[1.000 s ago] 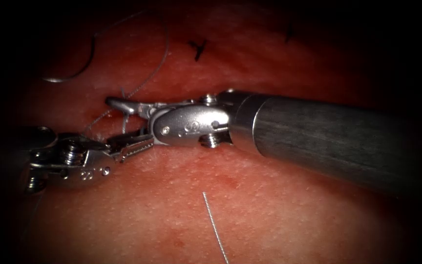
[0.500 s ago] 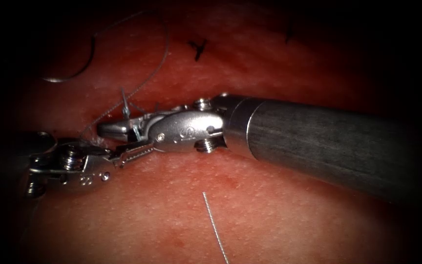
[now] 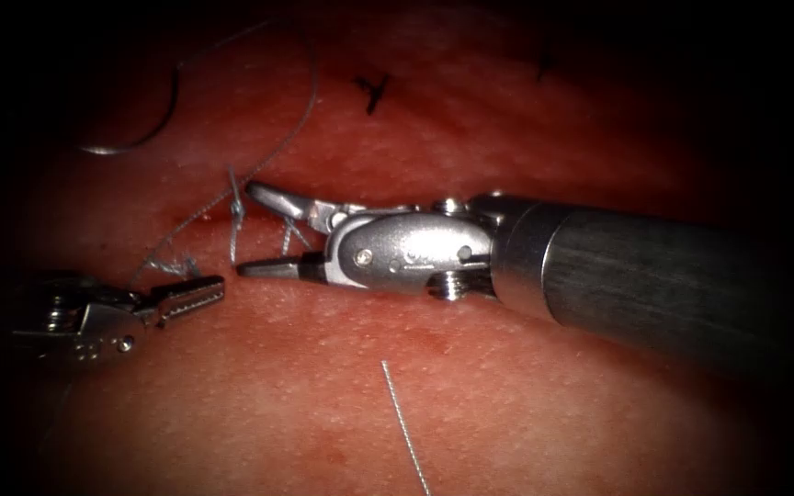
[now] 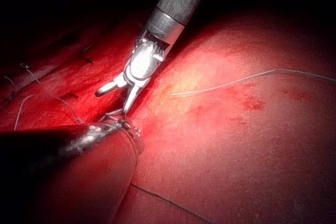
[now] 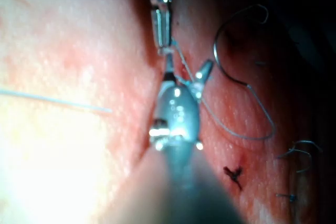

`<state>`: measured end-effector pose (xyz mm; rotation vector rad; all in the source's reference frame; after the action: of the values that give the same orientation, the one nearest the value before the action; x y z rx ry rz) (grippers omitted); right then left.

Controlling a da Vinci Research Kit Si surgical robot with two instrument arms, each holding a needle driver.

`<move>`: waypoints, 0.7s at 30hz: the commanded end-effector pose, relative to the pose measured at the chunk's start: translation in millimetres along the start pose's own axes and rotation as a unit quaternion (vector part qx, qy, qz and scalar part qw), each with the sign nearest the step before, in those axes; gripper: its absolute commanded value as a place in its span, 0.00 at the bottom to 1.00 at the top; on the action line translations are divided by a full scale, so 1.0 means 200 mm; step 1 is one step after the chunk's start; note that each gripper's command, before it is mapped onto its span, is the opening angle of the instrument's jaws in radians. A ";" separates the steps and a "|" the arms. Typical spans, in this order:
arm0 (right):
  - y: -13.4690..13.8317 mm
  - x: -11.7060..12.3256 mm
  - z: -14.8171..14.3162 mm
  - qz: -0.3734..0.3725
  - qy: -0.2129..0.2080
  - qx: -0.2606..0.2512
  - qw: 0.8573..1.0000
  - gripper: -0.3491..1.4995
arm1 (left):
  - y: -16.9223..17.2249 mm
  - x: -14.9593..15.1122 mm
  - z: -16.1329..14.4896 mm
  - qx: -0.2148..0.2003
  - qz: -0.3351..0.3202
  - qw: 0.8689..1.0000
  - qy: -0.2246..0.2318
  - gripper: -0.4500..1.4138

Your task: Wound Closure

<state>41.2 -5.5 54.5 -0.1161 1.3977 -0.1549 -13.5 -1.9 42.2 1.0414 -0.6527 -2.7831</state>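
Since the earlier frames, my right tool [image 3: 255,230] had drawn back to the right and its jaws, nearly closed half a second before, had spread wide apart, holding nothing. A short strand of thread [image 3: 234,213] stood between and just beyond the two tips, knotted at the cut [image 3: 186,266] in the tissue [image 3: 507,404]. My left tool [image 3: 197,292] had slid left and nearer, its jaws closed together; whether they gripped the fine thread beside their tip I could not tell.

The curved needle [image 3: 153,124] lay free on the tissue far to the left, beyond the cut, outside the tissue and held by neither tool. Its thread ran from it in a long arc back down to the knot. A loose cut end of thread [image 3: 404,427] lay on the near tissue, right of my left tool. An earlier dark stitch [image 3: 372,92] sat on the far side.

From my right wrist, the open jaws [image 5: 184,74] faced the left tool [image 5: 161,24], with the needle [image 5: 223,56] beside them.
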 end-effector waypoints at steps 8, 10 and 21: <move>0.002 0.000 -0.018 0.039 -0.013 -0.008 0.999 0.76 | -0.006 -0.029 0.001 0.010 -0.101 0.995 0.004 0.01; 0.002 0.001 -0.019 0.052 -0.014 -0.007 0.999 0.71 | -0.006 -0.036 0.001 0.011 -0.130 0.991 0.006 0.02; 0.001 0.009 -0.020 0.138 -0.012 -0.001 0.990 0.66 | 0.011 -0.063 0.002 0.001 -0.271 0.962 0.007 0.22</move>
<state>36.6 -6.0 51.9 0.0785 1.3718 0.0816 -3.0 -1.2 51.0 1.4354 -0.3736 -3.2477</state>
